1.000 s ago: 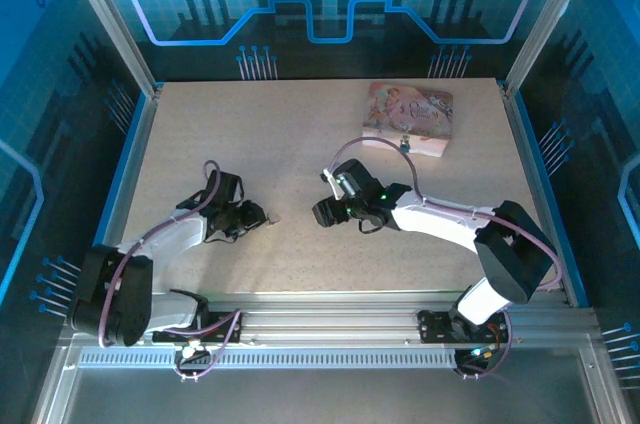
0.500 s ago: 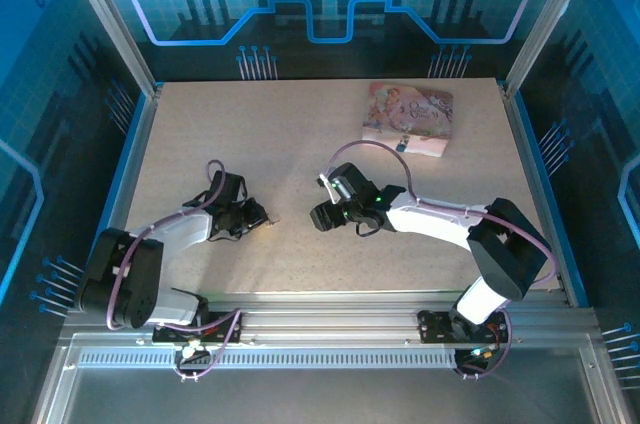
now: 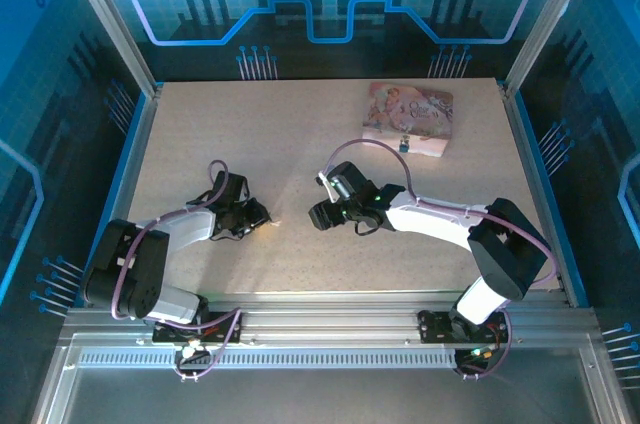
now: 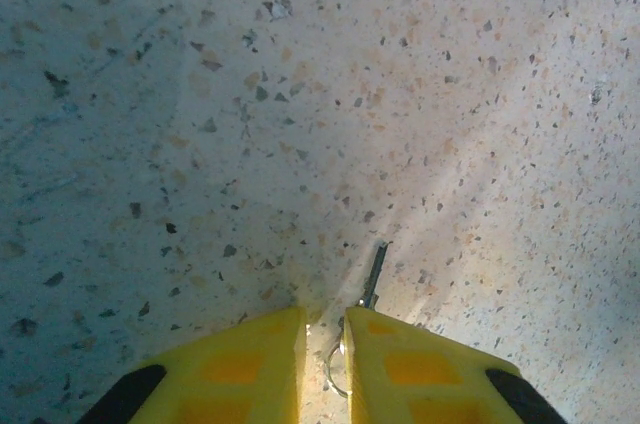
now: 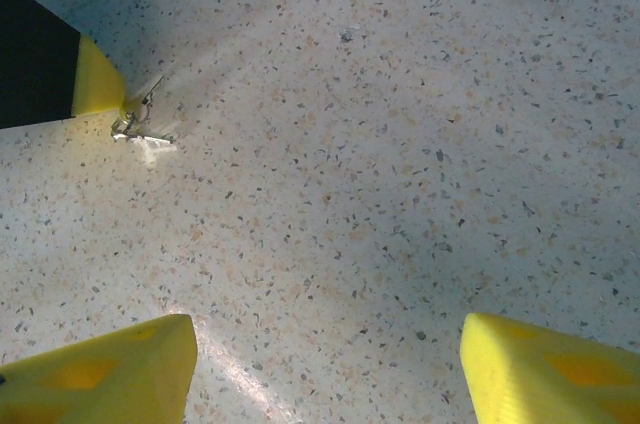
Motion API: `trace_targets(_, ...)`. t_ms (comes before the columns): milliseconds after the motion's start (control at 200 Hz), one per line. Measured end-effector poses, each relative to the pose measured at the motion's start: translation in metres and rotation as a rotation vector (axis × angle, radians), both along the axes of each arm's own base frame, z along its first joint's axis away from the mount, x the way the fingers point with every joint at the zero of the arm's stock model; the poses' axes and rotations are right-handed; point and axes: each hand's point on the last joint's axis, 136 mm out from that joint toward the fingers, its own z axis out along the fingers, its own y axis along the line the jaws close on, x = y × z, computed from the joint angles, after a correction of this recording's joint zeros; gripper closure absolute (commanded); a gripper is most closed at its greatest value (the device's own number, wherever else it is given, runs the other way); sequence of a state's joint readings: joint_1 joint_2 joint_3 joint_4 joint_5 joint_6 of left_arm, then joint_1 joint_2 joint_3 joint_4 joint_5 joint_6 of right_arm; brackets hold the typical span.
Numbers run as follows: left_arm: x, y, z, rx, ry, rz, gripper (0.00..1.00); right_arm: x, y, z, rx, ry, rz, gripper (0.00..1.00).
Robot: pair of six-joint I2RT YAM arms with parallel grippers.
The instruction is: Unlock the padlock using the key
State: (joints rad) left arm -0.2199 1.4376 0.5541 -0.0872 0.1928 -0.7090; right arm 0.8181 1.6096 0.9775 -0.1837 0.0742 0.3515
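Observation:
The tiny silvery key [image 4: 375, 269] lies on the speckled table, its blade pointing away from my left gripper [image 4: 323, 329]. Both yellow fingertips [image 4: 385, 344] rest low on the table with a narrow gap between them. The key's ring lies in that gap, against the right finger. In the top view the left gripper [image 3: 262, 216] is at centre left with the key [image 3: 275, 221] at its tip. My right gripper [image 3: 318, 214] faces it from the right, open and holding nothing [image 5: 330, 344]. The right wrist view has the key [image 5: 140, 122] at upper left. The blue padlock [image 3: 404, 145] hangs at the pink box's front edge.
The pink illustrated box [image 3: 410, 116] lies at the back right of the table [image 3: 250, 124]. Blue frame rails and clear walls run along both sides and the back. Bare tabletop lies between the two grippers and the box.
My left gripper has crept slightly right toward the key while its arm swung at the base. The right gripper has edged a little left. The key has stayed on the table.

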Motion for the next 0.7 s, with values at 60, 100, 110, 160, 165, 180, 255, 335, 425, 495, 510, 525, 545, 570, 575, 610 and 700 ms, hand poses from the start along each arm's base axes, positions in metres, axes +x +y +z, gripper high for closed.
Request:
trace_targets(60,0.0005,-0.0002,0.0003,-0.001,-0.003,0.000,0.80,-0.0001,-0.0001,-0.0001,0.000,0.000,0.000,0.29)
trace_targets(100,0.0006,-0.0004,0.0004,-0.001,-0.003,-0.001,0.80,-0.0001,-0.0001,-0.0001,0.000,0.000,0.000,0.29)
trace_targets(110,0.0006,-0.0005,0.0004,-0.002,-0.003,-0.001,0.79,-0.0001,-0.0001,-0.0001,0.000,0.000,0.000,0.29)
trace_targets(160,0.0005,-0.0011,0.0006,-0.004,-0.003,-0.003,0.79,-0.0003,-0.0003,-0.0003,-0.001,0.001,0.000,0.29)
trace_targets(165,0.0006,-0.0011,0.0007,-0.004,-0.004,-0.003,0.79,-0.0003,-0.0003,-0.0003,-0.002,0.002,0.000,0.29)
trace_targets(180,0.0007,-0.0012,0.0008,-0.005,-0.004,-0.003,0.79,-0.0005,-0.0003,-0.0004,-0.002,0.002,0.000,0.29)
trace_targets(255,0.0008,-0.0029,0.0015,-0.009,-0.007,-0.008,0.79,-0.0006,-0.0004,-0.0005,-0.003,0.002,0.000,0.29)
trace_targets(335,0.0008,-0.0048,0.0022,-0.015,-0.009,-0.014,0.78,-0.0009,-0.0002,-0.0006,-0.003,0.002,0.001,0.29)
trace_targets(425,0.0017,-0.0057,0.0029,-0.018,-0.014,-0.016,0.78,-0.0010,-0.0001,-0.0007,-0.003,0.003,0.002,0.29)
trace_targets(495,0.0017,-0.0066,0.0034,-0.023,-0.015,-0.019,0.76,-0.0013,0.0005,-0.0006,-0.004,0.002,0.003,0.29)
trace_targets(510,0.0019,-0.0067,0.0035,-0.024,-0.016,-0.019,0.76,-0.0016,0.0005,-0.0005,-0.005,0.003,0.003,0.29)
trace_targets(525,0.0020,-0.0069,0.0035,-0.025,-0.016,-0.020,0.76,-0.0018,0.0010,-0.0001,-0.005,0.002,0.004,0.29)
trace_targets(545,0.0022,-0.0072,0.0035,-0.027,-0.017,-0.020,0.76,-0.0019,0.0013,0.0002,-0.006,0.002,0.005,0.29)
trace_targets(570,0.0025,-0.0074,0.0032,-0.027,-0.017,-0.020,0.76,-0.0021,0.0022,0.0010,-0.005,0.001,0.007,0.29)
trace_targets(575,0.0026,-0.0074,0.0031,-0.027,-0.017,-0.020,0.76,-0.0022,0.0025,0.0011,-0.004,0.001,0.007,0.29)
trace_targets(610,0.0028,-0.0075,0.0023,-0.027,-0.016,-0.021,0.75,-0.0026,0.0040,0.0024,-0.002,-0.002,0.010,0.29)
trace_targets(700,0.0035,-0.0079,0.0006,-0.027,-0.015,-0.021,0.75,-0.0024,0.0056,0.0041,0.001,-0.005,0.013,0.29)
